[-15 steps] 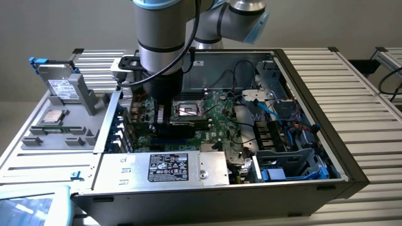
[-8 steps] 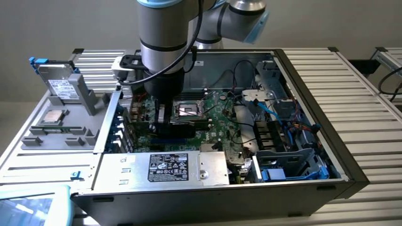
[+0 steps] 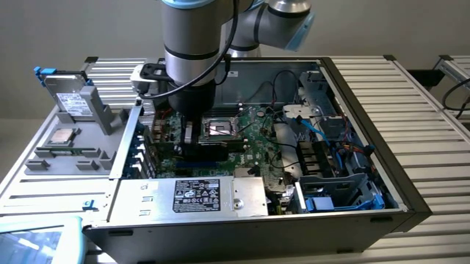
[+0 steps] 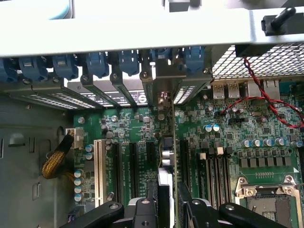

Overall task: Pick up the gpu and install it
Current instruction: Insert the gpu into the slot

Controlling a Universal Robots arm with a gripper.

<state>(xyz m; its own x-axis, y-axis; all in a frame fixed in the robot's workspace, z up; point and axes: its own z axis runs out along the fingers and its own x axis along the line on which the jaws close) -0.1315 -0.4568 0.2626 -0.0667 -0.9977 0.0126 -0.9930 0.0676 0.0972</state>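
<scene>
Since my tool (image 4: 167,209) is closed to a middling width on the gpu (image 4: 167,159), held edge-on over the slots of the motherboard (image 4: 128,133), I judge it light, stiff and fragile. Grip the board's upper edge, never its components. Room is tight inside the computer case (image 3: 242,234), which sits on a slatted counter (image 3: 411,93).

Matt black fingers (image 4: 145,211); gpu (image 4: 166,154) bracket and case (image 4: 142,23) dull metal

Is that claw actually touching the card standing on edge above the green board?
Touching. The wrist view shows the gripper closed on both faces of the gpu, seen edge-on.
</scene>
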